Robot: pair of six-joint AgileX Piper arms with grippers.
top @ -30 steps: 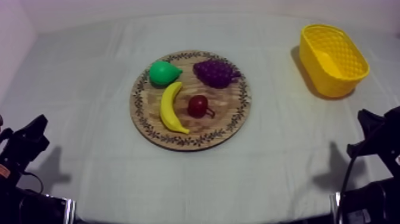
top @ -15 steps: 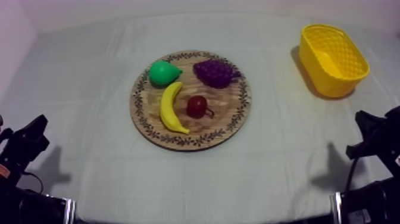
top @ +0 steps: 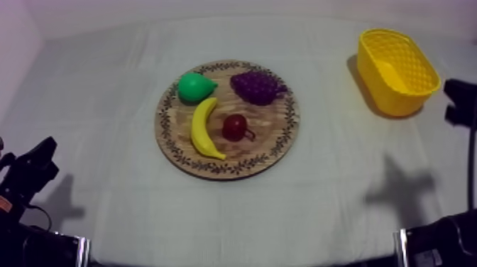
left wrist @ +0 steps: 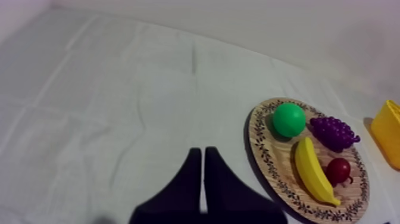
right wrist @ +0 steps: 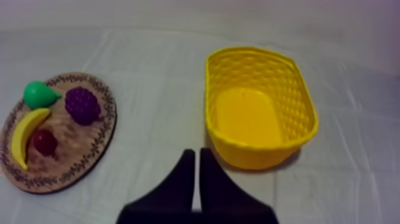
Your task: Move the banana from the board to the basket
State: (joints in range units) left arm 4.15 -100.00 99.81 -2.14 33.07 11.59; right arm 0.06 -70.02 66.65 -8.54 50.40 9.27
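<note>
The left gripper point(left wrist: 199, 156) sits low at the left side of the table, over bare grey-white cloth point(top: 106, 206) and well apart from the fruit. In the left wrist view its 2 black fingers lie pressed together as a narrow wedge, clenched on nothing.

Toward the middle of the table lies the round wooden board point(top: 273, 153) with its dark leaf-patterned rim, carrying 4 toy fruits. The green pear point(top: 194, 86) is at the board's far left, near the rim. The banana point(top: 202, 129) lies flat on the board, left of its centre and free of both grippers. It is smooth, bright yellow and gently curved, with the bulge of its curve toward the board's left rim. One narrow end reaches up just beside the pear, and the other, thinner end points toward the near rim. The small red fruit point(top: 234, 126), with a thin dark stem, sits just beside the banana's right side near the board's centre. The dark purple bunch of grapes point(top: 257, 86) is at the far right of the board, beyond the red fruit.

Well apart to the right stands the yellow basket point(top: 387, 99), upright and oval, with lattice-patterned walls. The right gripper point(right wrist: 194, 154) is raised at the table's right edge, just beside the basket. In the right wrist view its 2 fingers are likewise clenched together on nothing, tips over the cloth near the basket's near wall.
</note>
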